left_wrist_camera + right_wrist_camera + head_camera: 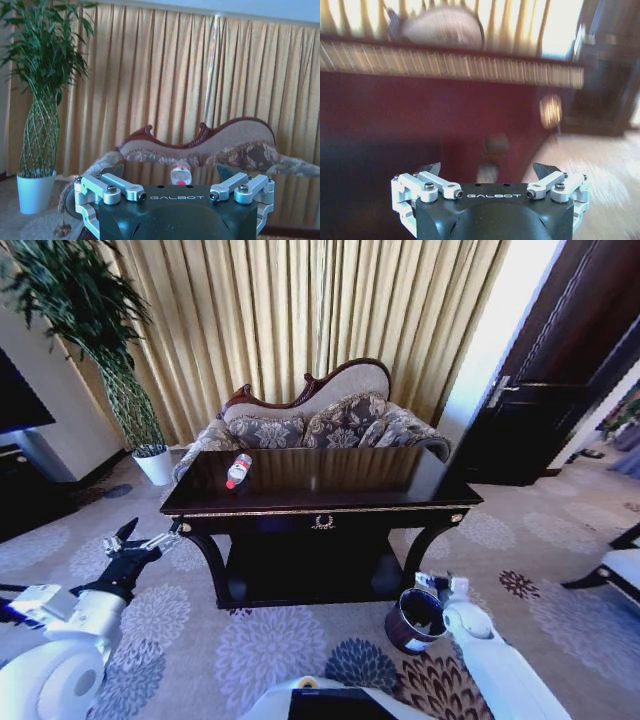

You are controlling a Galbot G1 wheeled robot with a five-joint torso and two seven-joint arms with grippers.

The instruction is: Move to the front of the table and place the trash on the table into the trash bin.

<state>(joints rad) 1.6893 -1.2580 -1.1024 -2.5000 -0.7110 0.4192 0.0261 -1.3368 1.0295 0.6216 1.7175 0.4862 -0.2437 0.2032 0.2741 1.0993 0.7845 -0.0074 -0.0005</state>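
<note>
table, bottle and bin as i saw them

the table [330, 508] stood straight ahead of me, dark and glossy, its top mirroring the curtains, with a gold trim line along the front edge, a small gold ornament at the middle, curved legs and a lower shelf. the trash i could make out was a small clear bottle [238, 471] with a red label and red cap, lying on its side on the left part of the top, near the back edge. the trash bin [413, 620], round and dark with a white label, sat tilted on the carpet by the table's front right leg.
</note>
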